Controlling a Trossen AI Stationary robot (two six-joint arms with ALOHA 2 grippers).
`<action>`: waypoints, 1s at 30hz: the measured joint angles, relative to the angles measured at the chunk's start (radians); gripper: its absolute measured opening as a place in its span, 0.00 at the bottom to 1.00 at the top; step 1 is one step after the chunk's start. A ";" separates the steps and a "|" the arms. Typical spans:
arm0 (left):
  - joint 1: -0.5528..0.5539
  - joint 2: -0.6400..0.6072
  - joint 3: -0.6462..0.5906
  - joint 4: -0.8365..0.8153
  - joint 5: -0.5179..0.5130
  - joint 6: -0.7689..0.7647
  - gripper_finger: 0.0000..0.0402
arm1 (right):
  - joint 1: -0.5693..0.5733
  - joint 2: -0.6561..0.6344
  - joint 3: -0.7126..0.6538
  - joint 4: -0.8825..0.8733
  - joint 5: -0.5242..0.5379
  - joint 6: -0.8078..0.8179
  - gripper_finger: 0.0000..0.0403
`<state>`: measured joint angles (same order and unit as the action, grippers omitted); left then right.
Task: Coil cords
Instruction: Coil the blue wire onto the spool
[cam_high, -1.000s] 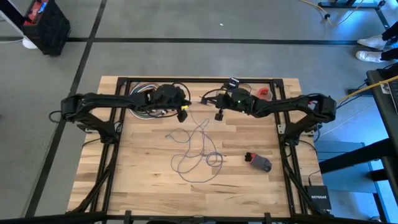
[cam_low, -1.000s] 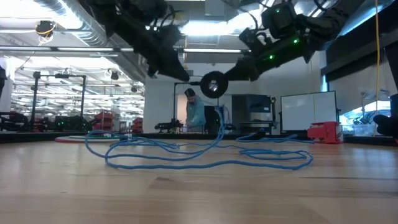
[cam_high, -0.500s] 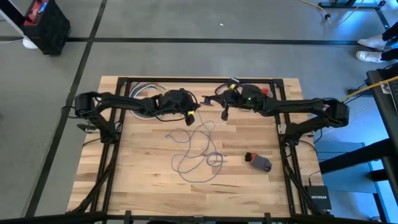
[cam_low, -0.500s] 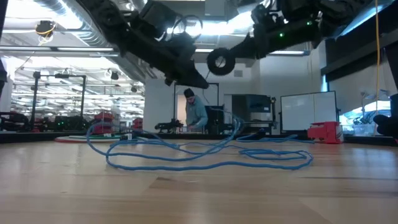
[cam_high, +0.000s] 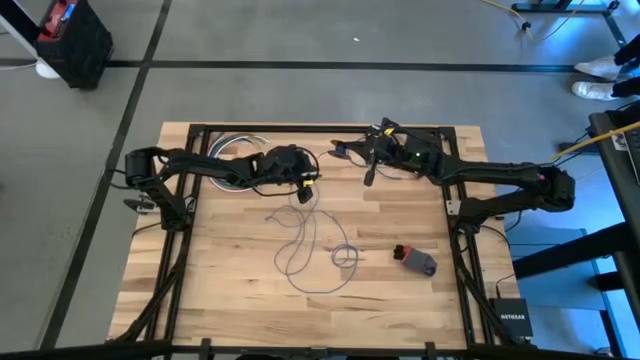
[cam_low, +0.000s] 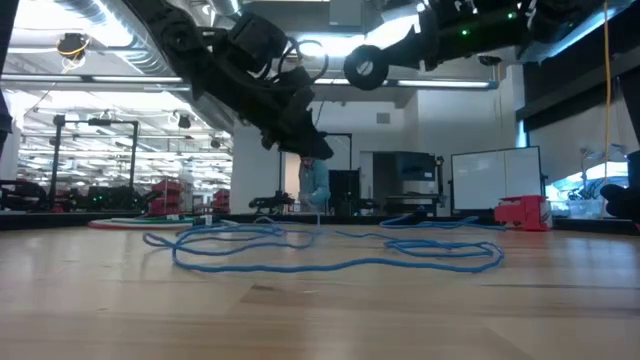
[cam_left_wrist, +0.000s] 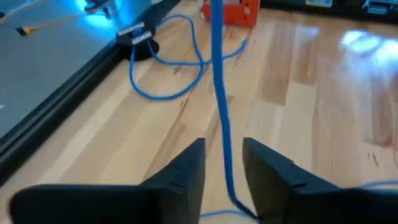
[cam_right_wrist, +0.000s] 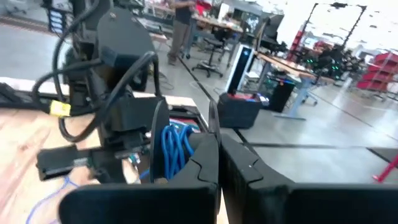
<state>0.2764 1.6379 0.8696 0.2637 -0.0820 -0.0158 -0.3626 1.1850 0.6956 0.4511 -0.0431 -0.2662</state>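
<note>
Above the bench's far edge, left gripper (cam_left_wrist: 224, 168) loosely straddles the cord (cam_high: 312, 243); right gripper (cam_right_wrist: 214, 155), closed, lifts coils. Cord could slip free.

My left gripper (cam_left_wrist: 222, 163) hides the cord (cam_left_wrist: 219, 106) below my fingertips; my right gripper (cam_right_wrist: 214, 152) holds a coiled bunch of cord.

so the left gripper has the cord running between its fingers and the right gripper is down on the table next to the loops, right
Not quite. The cord does run between the left gripper's fingers, as the left wrist view shows. But the right gripper is not down on the table: the low view shows it raised high above the wood, well over the loops, holding a coiled bunch of cord.
</note>
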 joint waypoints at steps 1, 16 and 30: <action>0.000 0.000 0.000 -0.016 0.000 -0.004 0.30 | 0.000 -0.010 0.000 -0.013 0.003 -0.002 0.01; -0.013 -0.209 0.001 -0.067 0.062 0.001 0.40 | -0.013 -0.010 0.000 -0.111 0.000 -0.018 0.01; -0.023 -0.158 0.001 0.011 0.049 0.044 0.40 | -0.011 0.124 -0.004 0.015 -0.100 0.027 0.01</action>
<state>0.2532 1.4796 0.8707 0.2752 -0.0335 0.0287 -0.3737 1.3086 0.6918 0.4657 -0.1431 -0.2394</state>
